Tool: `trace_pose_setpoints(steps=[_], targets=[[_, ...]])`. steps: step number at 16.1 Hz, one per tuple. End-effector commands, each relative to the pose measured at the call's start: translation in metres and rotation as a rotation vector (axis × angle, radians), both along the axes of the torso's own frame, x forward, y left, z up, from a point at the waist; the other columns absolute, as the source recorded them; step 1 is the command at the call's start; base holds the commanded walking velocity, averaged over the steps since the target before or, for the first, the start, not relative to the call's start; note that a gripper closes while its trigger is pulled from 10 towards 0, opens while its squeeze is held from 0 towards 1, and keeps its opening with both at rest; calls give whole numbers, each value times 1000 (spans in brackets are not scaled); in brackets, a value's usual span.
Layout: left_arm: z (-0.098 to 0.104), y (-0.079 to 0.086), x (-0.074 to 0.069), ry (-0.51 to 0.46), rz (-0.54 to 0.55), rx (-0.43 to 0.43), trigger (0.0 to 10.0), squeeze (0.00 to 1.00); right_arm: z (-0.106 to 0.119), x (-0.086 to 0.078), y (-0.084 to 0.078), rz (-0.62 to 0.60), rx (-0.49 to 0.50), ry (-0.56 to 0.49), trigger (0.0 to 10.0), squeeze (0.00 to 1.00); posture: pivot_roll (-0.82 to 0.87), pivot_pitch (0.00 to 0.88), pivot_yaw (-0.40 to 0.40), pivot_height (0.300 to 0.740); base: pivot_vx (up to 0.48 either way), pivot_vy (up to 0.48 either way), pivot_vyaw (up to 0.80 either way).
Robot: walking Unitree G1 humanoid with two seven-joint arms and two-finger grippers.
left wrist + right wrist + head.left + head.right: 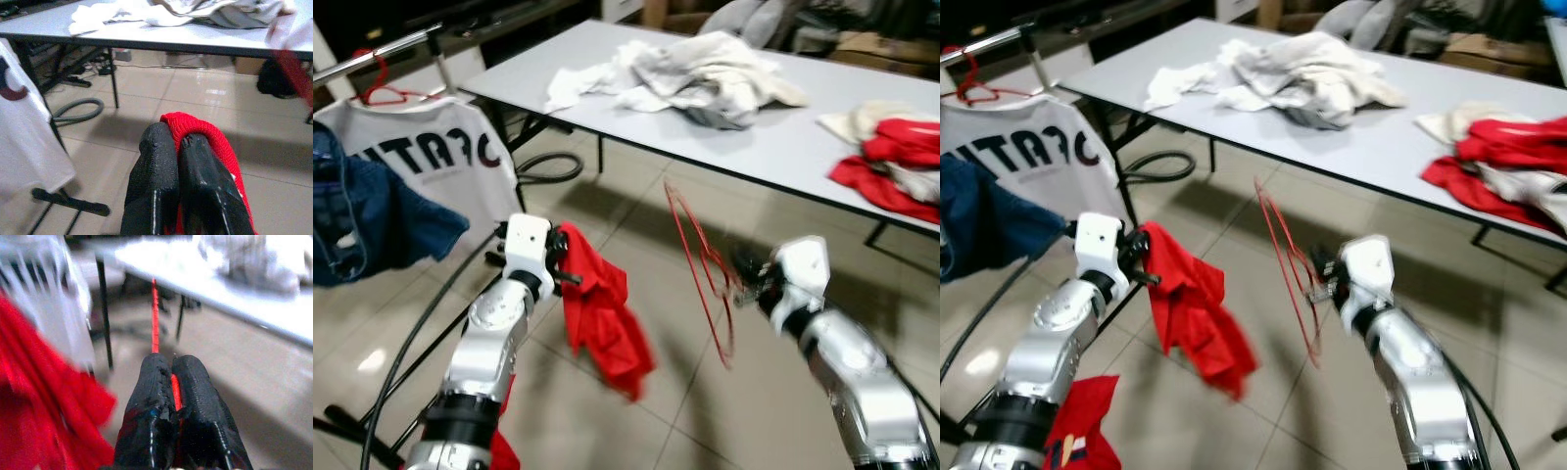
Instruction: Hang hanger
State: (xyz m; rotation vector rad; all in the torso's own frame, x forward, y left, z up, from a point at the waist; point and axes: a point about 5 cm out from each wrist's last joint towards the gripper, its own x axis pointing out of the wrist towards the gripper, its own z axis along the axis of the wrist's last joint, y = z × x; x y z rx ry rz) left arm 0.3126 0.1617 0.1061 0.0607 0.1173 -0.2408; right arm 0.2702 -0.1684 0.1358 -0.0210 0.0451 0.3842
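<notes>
Beside the table (773,147), the right gripper (744,269) pinches the red hanger (700,259) upright while the left gripper (563,262) clamps the red shirt (602,318), apart, seemingly ready for dressing.

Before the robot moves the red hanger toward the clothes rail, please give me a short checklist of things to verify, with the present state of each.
1. Right gripper shut on the red hanger: ok, the wire runs between its closed fingers.
2. Left gripper shut on the red garment: ok.
3. Garment put on the hanger: not ok, the two hang apart, one in each gripper.
4. Free space on the rail: cannot tell; a white shirt on a red hanger and a blue garment already hang there.
5. Garment off the floor: ok, it dangles above the tiles.
6. Sharp view: not ok, the hanger looks blurred.
</notes>
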Motion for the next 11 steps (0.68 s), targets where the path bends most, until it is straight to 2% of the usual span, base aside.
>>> trace_pose_setpoints(steps=[1, 2, 4, 11], targets=[[25, -4, 7, -101, -9, -11, 10000, 0, 26, 2, -12, -48, 65, -88, 10000, 0, -79, 0, 40, 740, 412, 0, -800], [26, -3, 8, -105, -8, -13, 10000, 0, 31, 3, -13, -53, 76, -107, 10000, 0, -80, 0, 40, 740, 412, 0, -800], [39, 0, 14, -142, 8, -24, 10000, 0, 63, 8, -22, -105, 152, -227, 10000, 0, -79, 0, 41, 740, 392, 0, -800], [68, -1, 19, -236, 10, -23, 10000, 0, 67, 2, -23, -137, 98, -219, 10000, 0, -80, 0, 32, 740, 391, 0, -800]])
